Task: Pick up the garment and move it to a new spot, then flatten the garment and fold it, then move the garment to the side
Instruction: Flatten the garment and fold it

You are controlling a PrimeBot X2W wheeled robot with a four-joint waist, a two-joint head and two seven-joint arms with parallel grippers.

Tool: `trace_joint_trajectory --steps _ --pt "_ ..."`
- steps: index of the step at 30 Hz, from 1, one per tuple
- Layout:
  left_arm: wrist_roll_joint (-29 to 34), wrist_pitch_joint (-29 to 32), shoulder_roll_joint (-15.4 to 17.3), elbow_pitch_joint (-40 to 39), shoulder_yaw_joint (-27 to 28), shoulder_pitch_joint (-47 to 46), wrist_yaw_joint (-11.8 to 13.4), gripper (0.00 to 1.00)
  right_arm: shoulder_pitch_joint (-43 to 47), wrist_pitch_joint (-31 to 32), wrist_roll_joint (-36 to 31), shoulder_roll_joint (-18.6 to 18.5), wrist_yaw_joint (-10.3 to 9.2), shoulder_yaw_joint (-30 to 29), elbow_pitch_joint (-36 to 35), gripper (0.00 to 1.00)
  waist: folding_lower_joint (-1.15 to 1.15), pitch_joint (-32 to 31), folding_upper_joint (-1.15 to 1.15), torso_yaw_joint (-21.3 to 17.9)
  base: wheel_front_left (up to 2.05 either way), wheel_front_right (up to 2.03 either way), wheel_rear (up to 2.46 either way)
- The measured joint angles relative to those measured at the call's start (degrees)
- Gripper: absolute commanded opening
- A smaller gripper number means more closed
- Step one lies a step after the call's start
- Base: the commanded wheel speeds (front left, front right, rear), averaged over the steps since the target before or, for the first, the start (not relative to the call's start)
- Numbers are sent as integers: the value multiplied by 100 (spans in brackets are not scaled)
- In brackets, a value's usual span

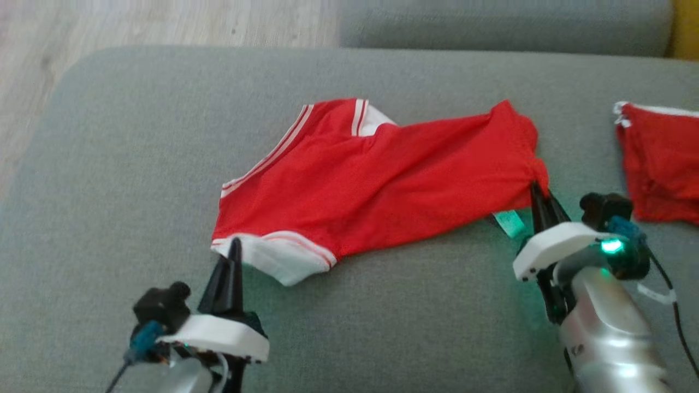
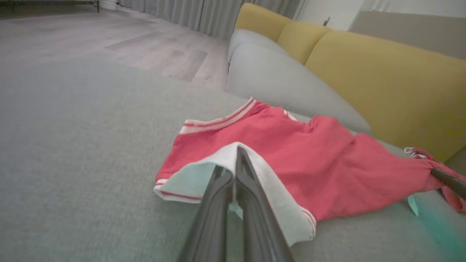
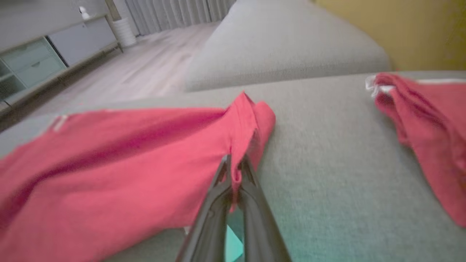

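Entry: both arms on the cloth.

The red sports garment with white striped trim lies spread, partly rumpled, on the wide grey upholstered sofa cushion, about mid-cushion. A second, bunched red cloth sits well apart at the right edge.

Left jaws: clenched on the white-banded near corner; the left wrist view shows pale fabric pinched between the two dark fingers. Right jaws: clenched on the red corner at the far right end, with a fold of fabric drawn up between the tips in the right wrist view. A small green tag pokes out from under the hem just beside that grip.

Handling judgement: thin, light, limp knit. It will sag and stretch between the two holds, carry no shape of its own, and drag readily on the cushion nap. It is not fragile, though a shallow pinch may slip out. The corner and hem holds look right to me; the doubled trim gives the jaws more to bite on.

Step in hand, as I read it: tension between corners, for lifting or flattening.
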Motion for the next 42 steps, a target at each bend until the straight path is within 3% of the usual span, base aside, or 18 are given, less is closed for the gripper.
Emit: trace_joint_trajectory --steps 8,13,14,21,28,34,38,42 --pt "-27 170 525 -1448 433 -92 111 0 319 -43 420 4 0 336 -1586 0 -1 -654 0 -275 0 0 0" --pt "-24 428 900 -2462 715 -380 290 0 786 323 491 7 0 234 -3094 0 -1 -949 0 -531 0 0 0" --pt "-24 428 900 -2462 715 -380 290 0 786 323 491 7 0 234 -3094 0 -1 -949 0 -531 0 0 0" --pt "69 1122 1503 -3820 1004 -981 423 0 1301 1232 400 9 0 -265 -5668 0 -1 -1205 0 -853 0 0 0" --pt "143 1896 1948 -4486 1101 -1837 450 0 1467 2168 187 11 0 -573 -7303 0 -1 -1151 0 -1000 0 0 0" --pt "71 2240 1953 -4010 946 -2435 252 0 1455 2618 167 14 0 -526 -7281 0 0 -860 0 -999 0 0 0" --pt "-3 2336 1795 -3271 800 -2819 90 0 1002 2786 167 5 0 -322 -6483 0 0 -556 0 -970 0 0 0" --pt "-8 2329 1629 -2388 780 -3592 -112 0 -223 2697 77 -176 0 -176 -5417 0 2 -114 0 -945 0 0 0"
